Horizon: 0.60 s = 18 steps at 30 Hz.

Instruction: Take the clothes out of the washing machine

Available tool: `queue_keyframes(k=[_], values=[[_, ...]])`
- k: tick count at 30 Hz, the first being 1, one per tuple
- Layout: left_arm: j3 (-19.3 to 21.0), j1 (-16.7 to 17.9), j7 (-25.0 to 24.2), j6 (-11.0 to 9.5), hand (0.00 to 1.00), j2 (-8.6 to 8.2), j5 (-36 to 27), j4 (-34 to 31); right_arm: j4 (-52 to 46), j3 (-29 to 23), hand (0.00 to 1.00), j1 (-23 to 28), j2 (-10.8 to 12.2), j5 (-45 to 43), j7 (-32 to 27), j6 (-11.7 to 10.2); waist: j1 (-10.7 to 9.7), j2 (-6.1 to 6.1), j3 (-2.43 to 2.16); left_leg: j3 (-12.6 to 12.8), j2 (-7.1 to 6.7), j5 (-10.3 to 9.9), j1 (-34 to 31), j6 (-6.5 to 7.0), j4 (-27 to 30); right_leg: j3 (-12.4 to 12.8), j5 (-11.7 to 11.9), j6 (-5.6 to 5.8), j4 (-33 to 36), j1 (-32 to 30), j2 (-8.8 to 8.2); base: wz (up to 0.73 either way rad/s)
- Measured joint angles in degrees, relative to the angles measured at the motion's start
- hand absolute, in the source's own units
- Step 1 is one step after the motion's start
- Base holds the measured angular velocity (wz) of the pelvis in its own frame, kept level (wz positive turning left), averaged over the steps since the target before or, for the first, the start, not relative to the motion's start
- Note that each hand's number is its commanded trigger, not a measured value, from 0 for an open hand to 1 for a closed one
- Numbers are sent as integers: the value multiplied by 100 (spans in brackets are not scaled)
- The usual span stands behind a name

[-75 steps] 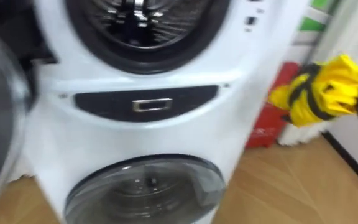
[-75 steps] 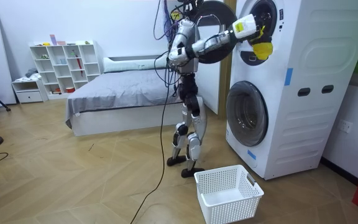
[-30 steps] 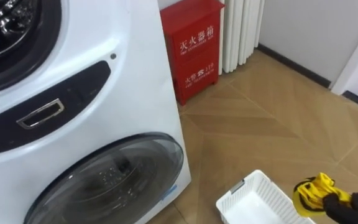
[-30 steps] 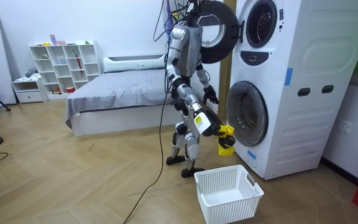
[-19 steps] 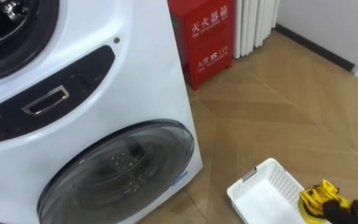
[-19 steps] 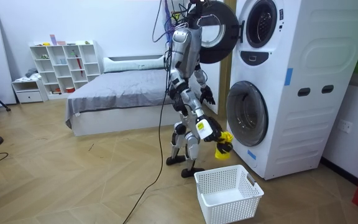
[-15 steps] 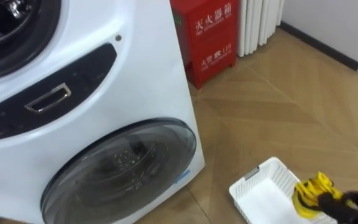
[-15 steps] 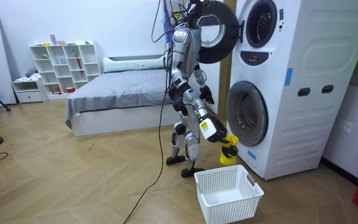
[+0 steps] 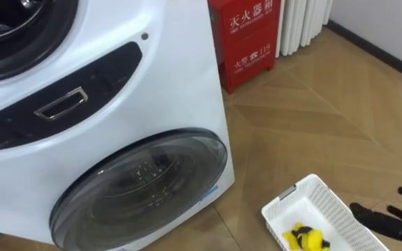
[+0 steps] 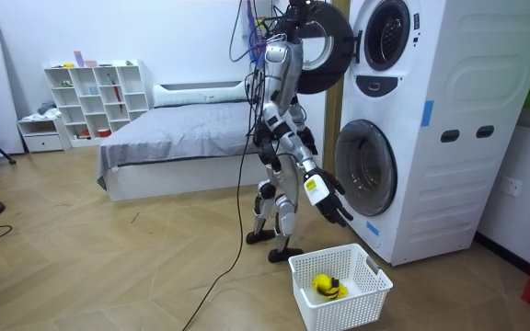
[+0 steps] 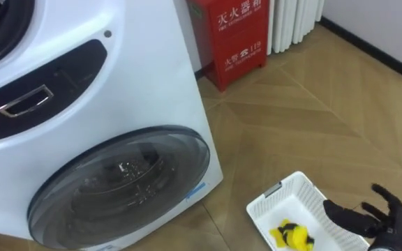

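Note:
A crumpled yellow garment with black trim (image 9: 306,238) lies inside the white plastic basket (image 9: 289,203) on the wood floor, in front of the stacked white washing machines. My right hand (image 9: 389,217) hovers just right of the basket with its fingers spread and nothing in it. In the room view the hand (image 10: 331,208) hangs above the basket (image 10: 348,308), and the garment (image 10: 326,287) rests on the basket's bottom. My left hand (image 10: 306,140) stays at waist height beside the machine. I stand facing the machines, the basket at my feet.
The lower machine's round glass door (image 9: 142,185) is closed; the upper machine's door (image 10: 325,46) stands swung wide. A red cabinet (image 9: 246,38) and a white radiator (image 9: 302,24) stand against the wall to the right. A bed (image 10: 173,138) and shelves (image 10: 95,97) are behind me.
My right hand, which was shut on the yellow garment over the basket, has spread its fingers, and the garment has dropped into the basket. The view has shifted slightly.

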Motion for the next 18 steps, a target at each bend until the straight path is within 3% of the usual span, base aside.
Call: queue_keyframes(k=[7, 14, 18], values=[[0, 45, 2, -16, 0, 0, -91, -7, 22, 0, 0, 62, 0, 149, -11, -64, 31, -56, 15, -31, 6, 0, -6, -1, 1, -70, -76, -20, -3, 12, -23, 6], [28, 105, 124, -80, 0, 21, -197, 7, 23, -41, 0, 229, -11, 582, -65, -77, 30, -196, 5, -319, 27, 7, 10, -12, -11, -374, -105, -39, -63, 156, -116, 22], [91, 373, 129, -168, 0, 120, -191, -99, 37, -42, 0, 574, -10, 586, -52, -122, 66, -294, 6, -520, 52, 11, 303, -20, -24, -575, -169, -52, -210, 588, -165, 28]])
